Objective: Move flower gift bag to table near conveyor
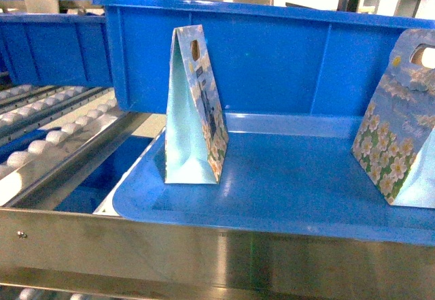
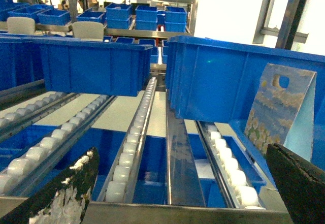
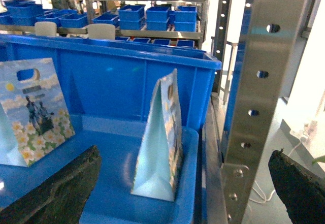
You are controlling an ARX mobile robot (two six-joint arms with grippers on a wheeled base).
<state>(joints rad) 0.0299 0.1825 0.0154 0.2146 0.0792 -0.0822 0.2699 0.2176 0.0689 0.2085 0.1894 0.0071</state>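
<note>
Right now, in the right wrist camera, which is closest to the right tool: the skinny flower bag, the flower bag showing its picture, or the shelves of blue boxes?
1. Skinny flower bag, standing edge-on in the blue tray, between the open right tool's fingers.
2. Picture-side flower bag, further back on the left.
3. Shelves of blue boxes, far behind.

Two gift bags point(image 1: 196, 109) point(image 1: 397, 137) stand upright in a bin point(image 1: 272, 191), conveyor point(image 1: 47, 133) left.

I am in a warehouse: steel roller conveyor point(image 2: 137, 148) lanes and racks stacked with blue plastic bins point(image 2: 147, 13) surround me.
</note>
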